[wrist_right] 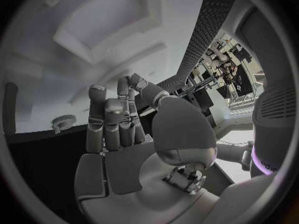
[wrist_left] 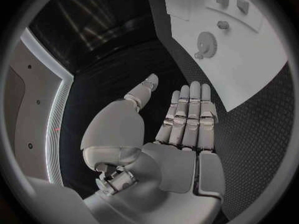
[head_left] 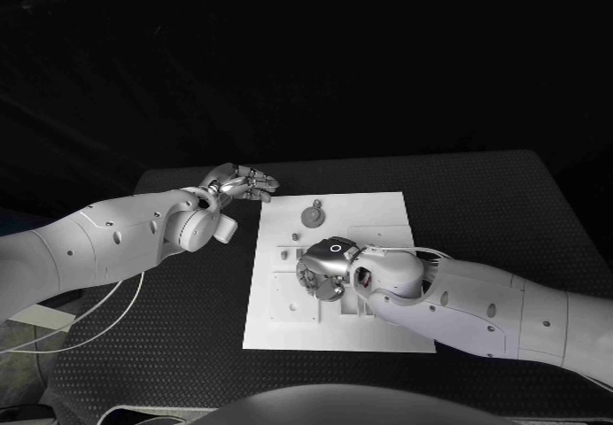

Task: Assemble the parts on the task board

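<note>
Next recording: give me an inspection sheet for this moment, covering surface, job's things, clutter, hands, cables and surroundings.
Surface: black table, textured top.
Job's things: white task board in the middle of the table; a grey gear part lies on it toward its far edge; recesses and raised blocks on the board's near half.
Clutter: nothing seen.
Hands: left hand off the board beside its far left corner, fingers straight and together, holding nothing; right hand over the board's middle, whether it holds a part cannot be told.
Cables: white cable under the left arm.
Surroundings: dark.
</note>
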